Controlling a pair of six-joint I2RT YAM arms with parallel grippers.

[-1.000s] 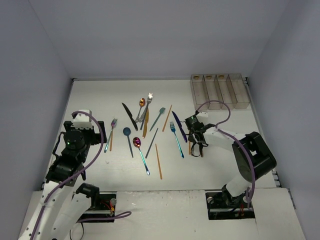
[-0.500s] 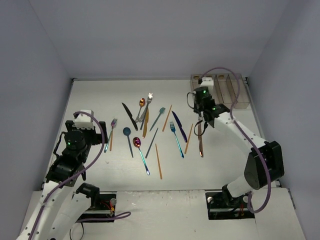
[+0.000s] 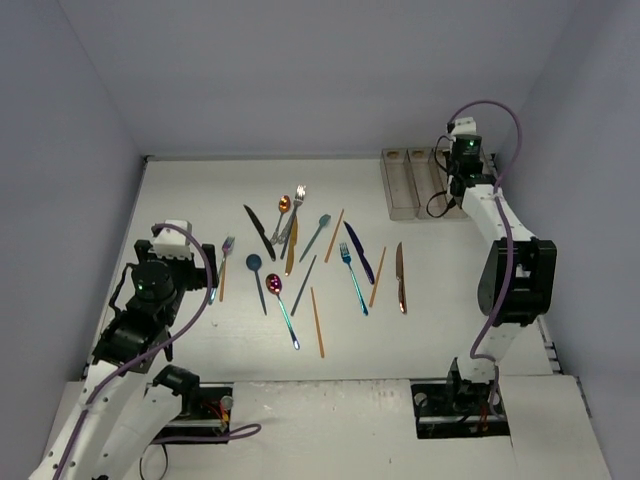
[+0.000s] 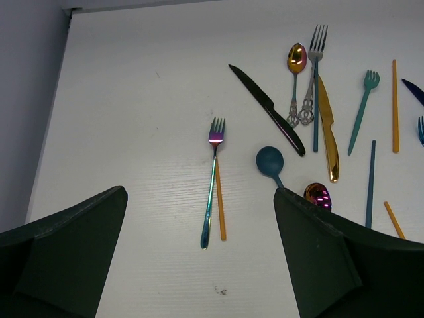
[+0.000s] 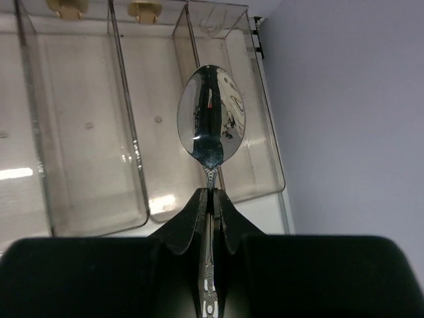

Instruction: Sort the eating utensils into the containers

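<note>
My right gripper (image 5: pixel 212 193) is shut on the ornate handle of a silver spoon (image 5: pixel 211 122), held over the right end of the clear bins (image 5: pixel 159 132). In the top view it (image 3: pixel 455 188) hangs above the bins (image 3: pixel 402 190) at the back right. Utensils lie spread on the table: black knife (image 3: pixel 259 232), gold spoon (image 3: pixel 284 205), silver fork (image 3: pixel 298 200), gold knife (image 3: pixel 291 250), teal fork (image 3: pixel 318 235), blue knife (image 3: pixel 359 252), copper knife (image 3: pixel 400 277), purple spoon (image 3: pixel 274 285). My left gripper (image 4: pixel 199 192) is open above an iridescent fork (image 4: pixel 213 165) and an orange chopstick (image 4: pixel 219 205).
The bins visible in the right wrist view hold no utensils. The grey walls stand close behind and right of the bins. More chopsticks (image 3: pixel 316 322), a teal spoon (image 3: pixel 254 264) and a blue fork (image 3: pixel 352 275) lie mid-table.
My right arm has swung from low over the table near the copper knife up and back to the bins, carrying the spoon. My left arm stayed almost still.
</note>
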